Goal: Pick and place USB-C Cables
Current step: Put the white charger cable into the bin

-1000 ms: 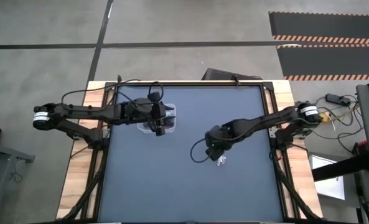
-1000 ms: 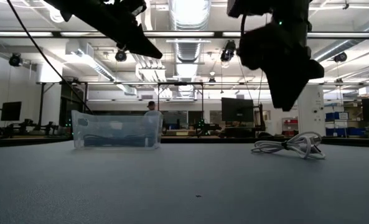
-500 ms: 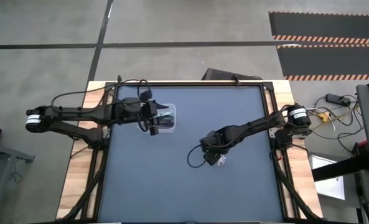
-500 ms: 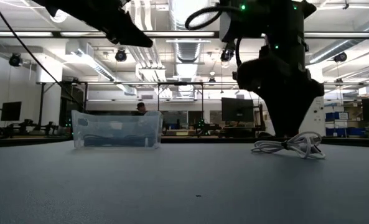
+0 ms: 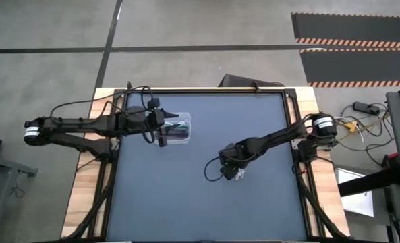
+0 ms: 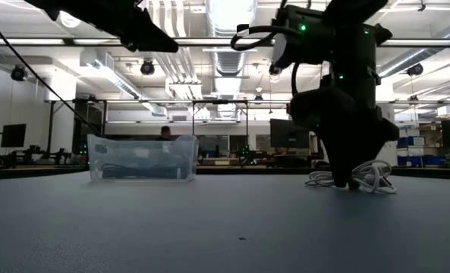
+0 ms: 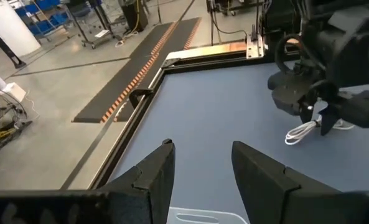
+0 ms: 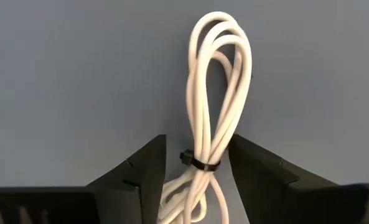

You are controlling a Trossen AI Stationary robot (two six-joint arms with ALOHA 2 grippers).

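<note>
Right wrist view shows your right tool (image 8: 195, 163) spread open, straddling the white cable bundle (image 8: 215, 106) on the worktop (image 8: 72, 68): the pick step. Close on the tie next. Your left tool (image 7: 200, 165) hangs open above the clear box (image 5: 176, 130).

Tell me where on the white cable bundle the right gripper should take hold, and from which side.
Grip the white cable bundle at its tied waist, where the dark tie gathers the strands into one narrow neck, probably the firmest spot. Come straight down from above, since it lies flat on the table. The right gripper is open astride that waist, one finger on each side.
</note>
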